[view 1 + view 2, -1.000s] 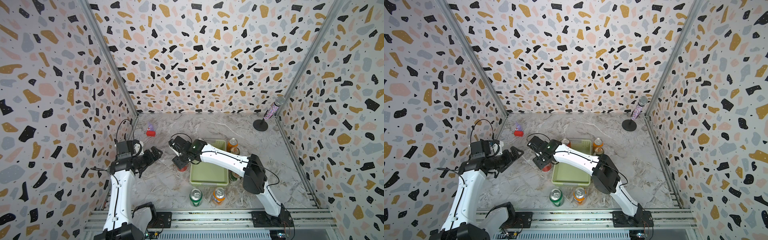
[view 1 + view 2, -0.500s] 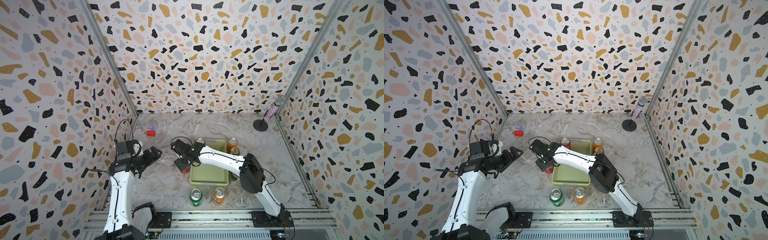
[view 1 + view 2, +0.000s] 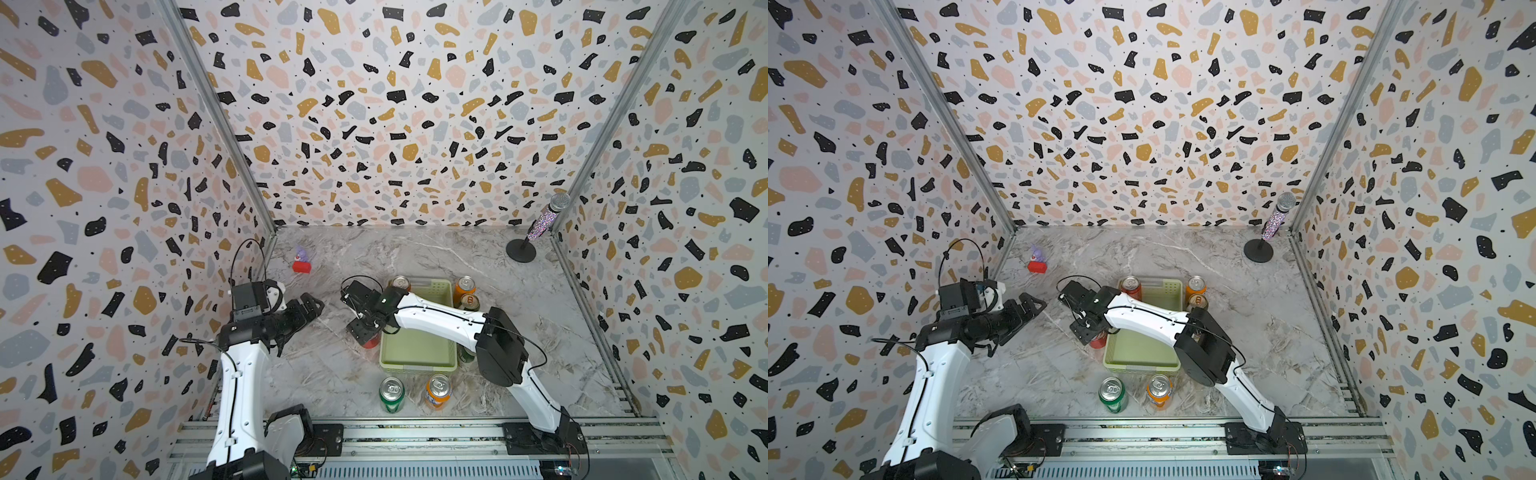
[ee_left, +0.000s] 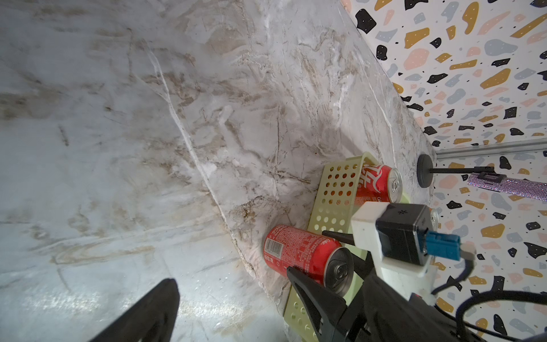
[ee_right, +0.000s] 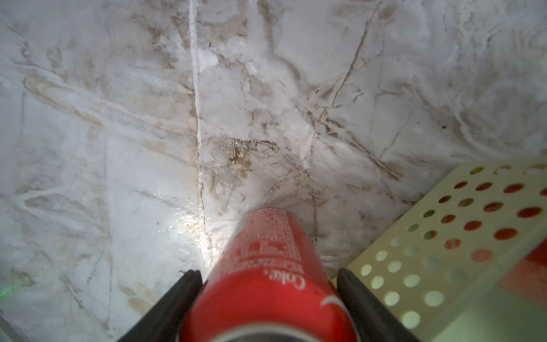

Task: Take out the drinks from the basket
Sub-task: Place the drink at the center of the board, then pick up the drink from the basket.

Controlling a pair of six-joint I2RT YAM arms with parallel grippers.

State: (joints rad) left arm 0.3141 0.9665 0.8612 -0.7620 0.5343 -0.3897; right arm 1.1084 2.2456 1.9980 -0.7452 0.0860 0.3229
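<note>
My right gripper (image 5: 269, 275) is open around a red can (image 5: 270, 237), with a thin gap at each finger. That can stands upright on the marble just left of the pale yellow-green basket (image 3: 417, 368), as the left wrist view also shows (image 4: 299, 251). Another red can (image 3: 401, 283) stands inside the basket at its back-left corner. Outside it are a green can (image 3: 391, 392) and an orange can (image 3: 437, 390) in front, and two cans (image 3: 464, 286) at its back right. My left gripper (image 3: 307, 307) hovers open to the left, holding nothing.
A glittery microphone on a round stand (image 3: 536, 232) is in the back right corner. A small red and purple toy (image 3: 302, 264) sits at the back left. A dark green can (image 3: 465, 355) is partly hidden behind my right arm. Patterned walls enclose three sides.
My right gripper's jaws have parted from the red can, which they gripped in the earlier frames. The left arm has barely moved.
</note>
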